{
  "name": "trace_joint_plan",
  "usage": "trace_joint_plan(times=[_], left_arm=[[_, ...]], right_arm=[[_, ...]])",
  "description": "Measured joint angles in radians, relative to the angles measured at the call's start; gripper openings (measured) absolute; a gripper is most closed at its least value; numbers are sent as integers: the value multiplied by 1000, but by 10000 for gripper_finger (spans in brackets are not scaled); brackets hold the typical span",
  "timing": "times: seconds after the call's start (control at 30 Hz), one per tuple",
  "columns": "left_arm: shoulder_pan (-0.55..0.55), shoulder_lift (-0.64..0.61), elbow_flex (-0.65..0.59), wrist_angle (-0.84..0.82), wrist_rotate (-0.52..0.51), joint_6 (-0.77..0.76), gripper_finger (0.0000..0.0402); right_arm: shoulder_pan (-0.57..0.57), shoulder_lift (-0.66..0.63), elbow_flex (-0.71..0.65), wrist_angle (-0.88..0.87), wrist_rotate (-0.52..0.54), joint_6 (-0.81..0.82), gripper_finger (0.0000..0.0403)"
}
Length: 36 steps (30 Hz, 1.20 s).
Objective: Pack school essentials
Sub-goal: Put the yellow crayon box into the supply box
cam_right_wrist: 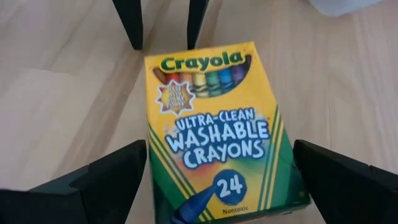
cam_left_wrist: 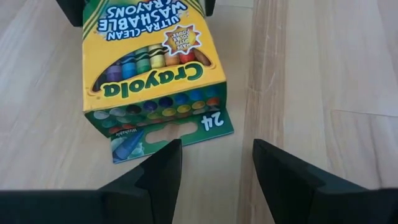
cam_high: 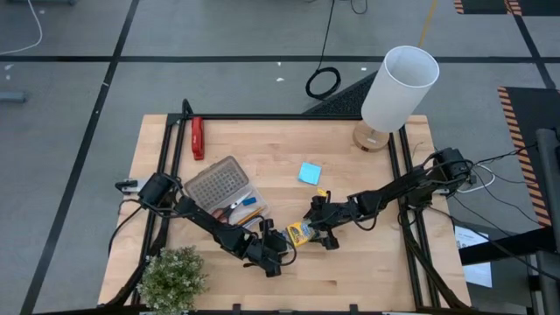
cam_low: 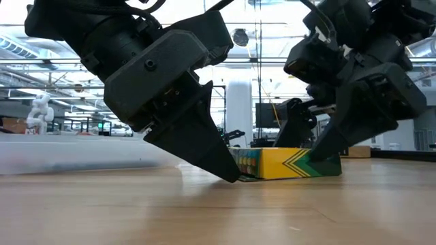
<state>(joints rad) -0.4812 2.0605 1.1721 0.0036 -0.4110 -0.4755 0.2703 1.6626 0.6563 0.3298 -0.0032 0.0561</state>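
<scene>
Near table front: Crayola crayon box (cam_high: 300, 233) flat on wood, between both grippers
left gripper (cam_left_wrist: 211, 163): fingers spread, empty, just off the box's open flap end
right gripper (cam_right_wrist: 221, 180): fingers wide, straddling the box's bottom end, likely set to pinch its sides
box: glossy yellow-green cardboard, flat rectangle; probably slides easily

Non-task items you had on the wooden table (cam_high: 367, 262), clock directions as read from overhead:

- Red bar-shaped tool (cam_high: 198, 138): lay at 10 o'clock, near the far-left corner.
- Clear plastic case with grey dotted lid (cam_high: 218, 184): sat at 9 o'clock, left of centre.
- White-shaded lamp (cam_high: 395, 93) on a round wooden base: stood at 1 o'clock.
- Small green potted plant (cam_high: 172, 278): stood at 7 o'clock, at the near edge.
</scene>
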Motion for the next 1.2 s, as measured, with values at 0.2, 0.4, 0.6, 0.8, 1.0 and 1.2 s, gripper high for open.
trace_joint_plan(times=[0.2, 0.4, 0.6, 0.8, 1.0, 1.2], left_arm=[[0, 0, 0, 0, 0, 0, 200], [0, 0, 0, 0, 0, 2, 200], [0, 0, 0, 0, 1, 2, 200], [-1, 0, 0, 1, 1, 1, 200], [-12, 0, 0, 13, 0, -5, 200], [-13, 0, 0, 29, -1, 0, 200]], right_arm=[[0, 5, 0, -5, -20, -27, 400], [0, 24, 0, -12, -75, -55, 400], [0, 35, 0, -7, -7, -71, 400], [0, 35, 0, -4, 29, -85, 400], [0, 35, 0, -3, 29, -82, 389], [0, 35, 0, 1, 27, -97, 362]])
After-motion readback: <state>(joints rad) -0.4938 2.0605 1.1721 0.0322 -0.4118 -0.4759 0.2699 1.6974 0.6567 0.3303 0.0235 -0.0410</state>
